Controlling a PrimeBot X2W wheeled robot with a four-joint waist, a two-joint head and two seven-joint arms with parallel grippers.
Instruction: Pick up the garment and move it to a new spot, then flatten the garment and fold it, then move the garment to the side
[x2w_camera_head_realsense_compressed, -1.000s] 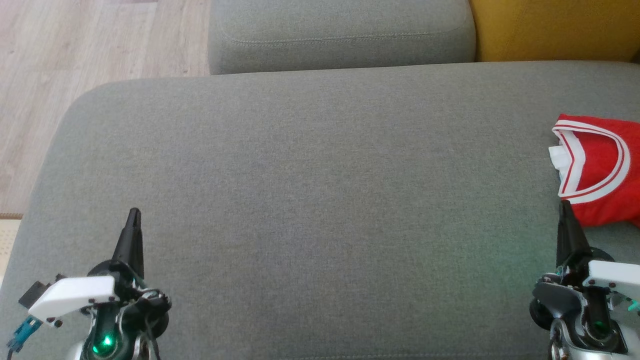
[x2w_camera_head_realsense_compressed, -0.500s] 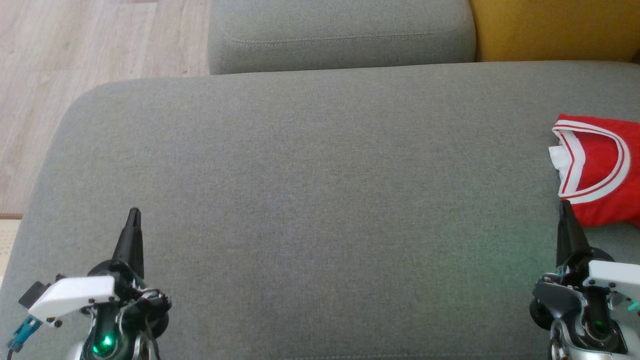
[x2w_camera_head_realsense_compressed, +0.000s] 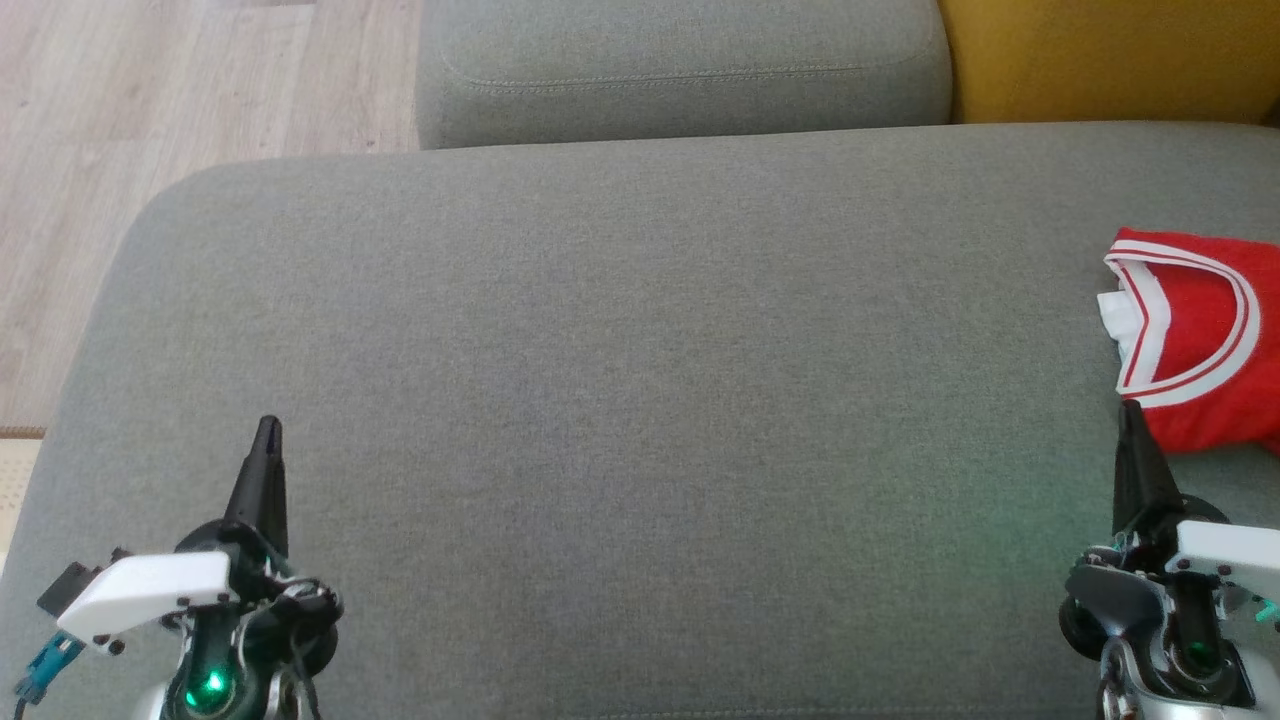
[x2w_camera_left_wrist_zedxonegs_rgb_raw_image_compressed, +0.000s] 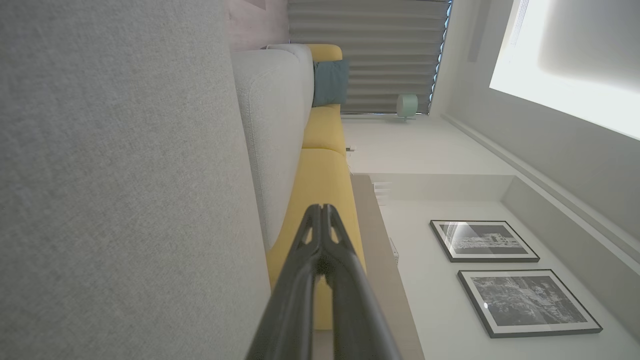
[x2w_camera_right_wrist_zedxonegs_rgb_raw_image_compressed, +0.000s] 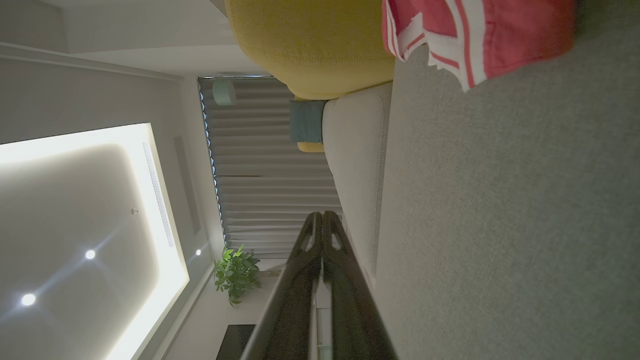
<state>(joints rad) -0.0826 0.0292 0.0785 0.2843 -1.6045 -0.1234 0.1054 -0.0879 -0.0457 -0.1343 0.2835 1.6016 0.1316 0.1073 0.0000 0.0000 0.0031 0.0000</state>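
Jaws on both grippers are pressed together, fingertip against fingertip, and we find nothing clamped between them. The left gripper (x2w_camera_head_realsense_compressed: 267, 428) sits at the lower left of the head view, over the near left part of the grey sofa seat (x2w_camera_head_realsense_compressed: 640, 400), with its fingers pointing toward the back cushion (x2w_camera_head_realsense_compressed: 680, 70). The left wrist view confirms the closed pair, with the seat fabric running alongside it.

The garment is a red jersey (x2w_camera_head_realsense_compressed: 1205, 345) with white and red trim at the neckline. It lies folded at the far right of the seat, partly cut off by the frame edge, with a strip of white fabric showing at its left side.

The right gripper (x2w_camera_head_realsense_compressed: 1128, 410) sits at the lower right, with its tip just beside the near left corner of the jersey. In the right wrist view we see bare seat fabric between the fingertips and the jersey, so the two are apart.

A yellow cushion (x2w_camera_head_realsense_compressed: 1110, 60) adjoins the back cushion on the right, and a wooden floor (x2w_camera_head_realsense_compressed: 200, 100) shows beyond the seat's left edge.
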